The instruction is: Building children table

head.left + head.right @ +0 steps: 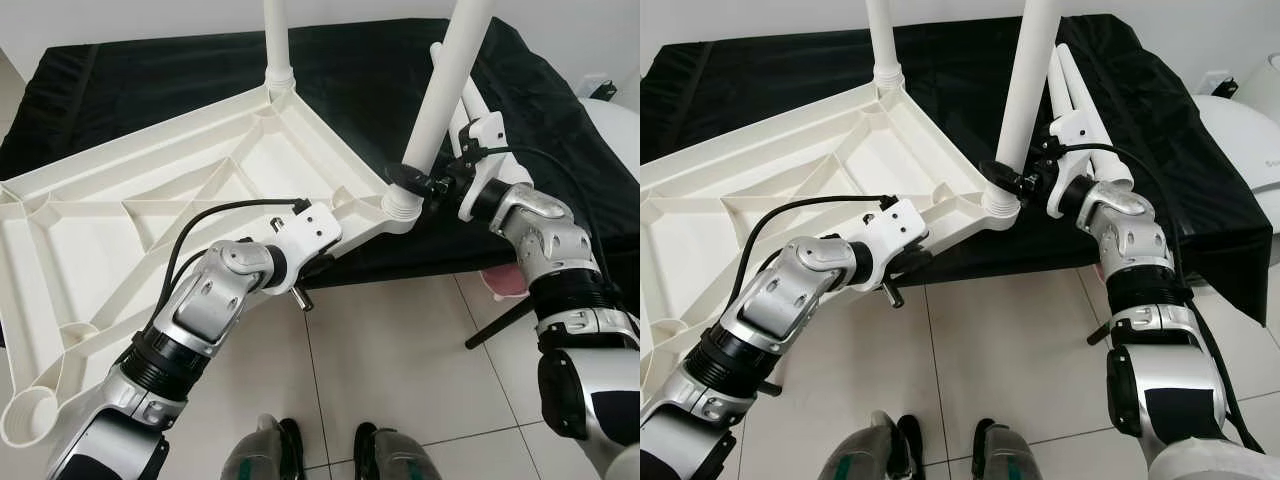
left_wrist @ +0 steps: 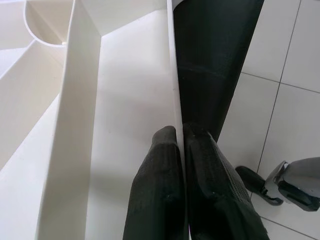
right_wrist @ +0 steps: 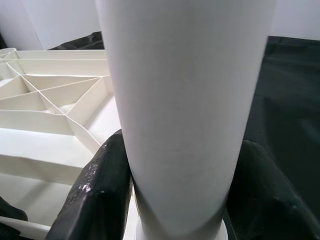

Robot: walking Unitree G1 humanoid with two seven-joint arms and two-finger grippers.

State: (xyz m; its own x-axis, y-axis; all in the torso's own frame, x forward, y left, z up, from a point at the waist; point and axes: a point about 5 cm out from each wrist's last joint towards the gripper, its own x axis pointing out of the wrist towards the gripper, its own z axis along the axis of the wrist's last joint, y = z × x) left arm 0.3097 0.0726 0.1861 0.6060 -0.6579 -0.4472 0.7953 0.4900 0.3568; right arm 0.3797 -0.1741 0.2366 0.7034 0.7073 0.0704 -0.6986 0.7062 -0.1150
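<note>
An upturned white plastic tabletop (image 1: 130,215) with ribbed underside lies on a black-covered surface, overhanging its front edge. A white leg (image 1: 277,45) stands in the far corner socket. A second white leg (image 1: 447,90) stands tilted in the near right corner socket (image 1: 402,205). My right gripper (image 1: 418,180) is shut on this leg just above the socket; its fingers (image 3: 95,195) press both sides of the tube. My left gripper (image 2: 180,145) is shut on the tabletop's front rim (image 2: 172,80), near the right corner. Two spare legs (image 1: 1080,95) lie on the cloth behind my right wrist.
The black cloth (image 1: 150,80) covers a low surface that ends at the white tiled floor (image 1: 400,350). An empty leg socket (image 1: 28,415) is at the tabletop's near left corner. A white rounded object (image 1: 1240,120) stands at the right. My feet (image 1: 320,455) are below.
</note>
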